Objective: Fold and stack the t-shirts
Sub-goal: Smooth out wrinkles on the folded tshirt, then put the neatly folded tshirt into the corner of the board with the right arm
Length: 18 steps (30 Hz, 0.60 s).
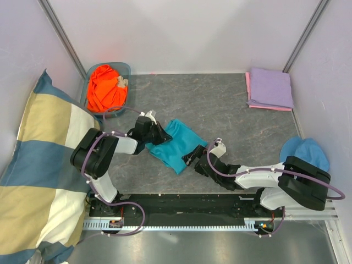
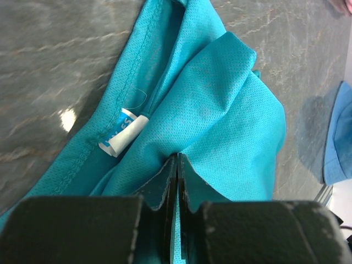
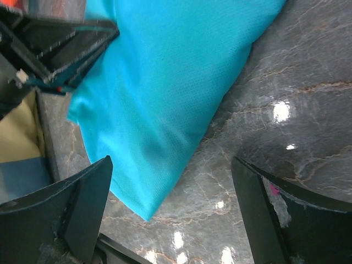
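T-shirt (image 1: 176,144) in teal lies crumpled at the centre of the overhead frame on the grey table (image 1: 220,104). The left gripper (image 2: 177,165) is pinched tight on a fold of it. The right gripper (image 3: 170,170) gapes wide at its lower right edge, holding nothing.

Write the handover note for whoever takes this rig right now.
Left gripper: jaws shut on the teal mesh-cloth t-shirt, which lies partly folded between the arms.
Right gripper: jaws open, holding nothing, at the teal shirt's near edge.
Done: lavender cloth t-shirt folded on top of the pink t-shirt, far right.
Left: finish the teal fold and stack it; the bright orange t-shirt lies crumpled in the blue tub.
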Available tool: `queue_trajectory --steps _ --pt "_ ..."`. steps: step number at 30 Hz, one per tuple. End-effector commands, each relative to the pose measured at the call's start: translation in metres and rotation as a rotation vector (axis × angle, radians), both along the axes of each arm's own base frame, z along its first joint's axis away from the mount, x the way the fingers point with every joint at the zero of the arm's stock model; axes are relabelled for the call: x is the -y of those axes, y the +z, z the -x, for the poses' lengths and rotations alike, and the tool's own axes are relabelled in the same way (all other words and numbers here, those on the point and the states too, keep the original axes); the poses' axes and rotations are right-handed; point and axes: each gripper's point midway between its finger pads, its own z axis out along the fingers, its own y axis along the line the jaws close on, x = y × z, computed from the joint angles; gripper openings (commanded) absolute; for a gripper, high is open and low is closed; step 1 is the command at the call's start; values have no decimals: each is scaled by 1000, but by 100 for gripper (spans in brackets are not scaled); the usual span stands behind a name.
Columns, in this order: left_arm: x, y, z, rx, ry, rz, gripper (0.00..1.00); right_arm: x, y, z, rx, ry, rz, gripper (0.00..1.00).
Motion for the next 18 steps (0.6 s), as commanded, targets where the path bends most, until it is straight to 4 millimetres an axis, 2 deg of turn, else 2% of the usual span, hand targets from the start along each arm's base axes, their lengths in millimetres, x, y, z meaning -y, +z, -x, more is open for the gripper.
queue_trajectory --steps 1,5,6,9,14,18 --pt "-40 -34 30 -163 156 -139 8 4 -12 1 -25 -20 38 98" --pt "-70 -51 61 -270 269 -222 7 2 -17 2 -35 -16 38 98" --pt "-74 -49 62 -276 303 -223 7 2 -17 3 -35 -14 38 98" --pt "-86 -58 81 -355 360 -259 7 0 -21 3 -41 -9 35 98" --pt "-89 -66 114 -412 393 -316 7 -9 -25 4 -52 16 18 98" --pt "-84 -65 123 -418 397 -324 7 -20 -31 6 -71 41 -9 98"
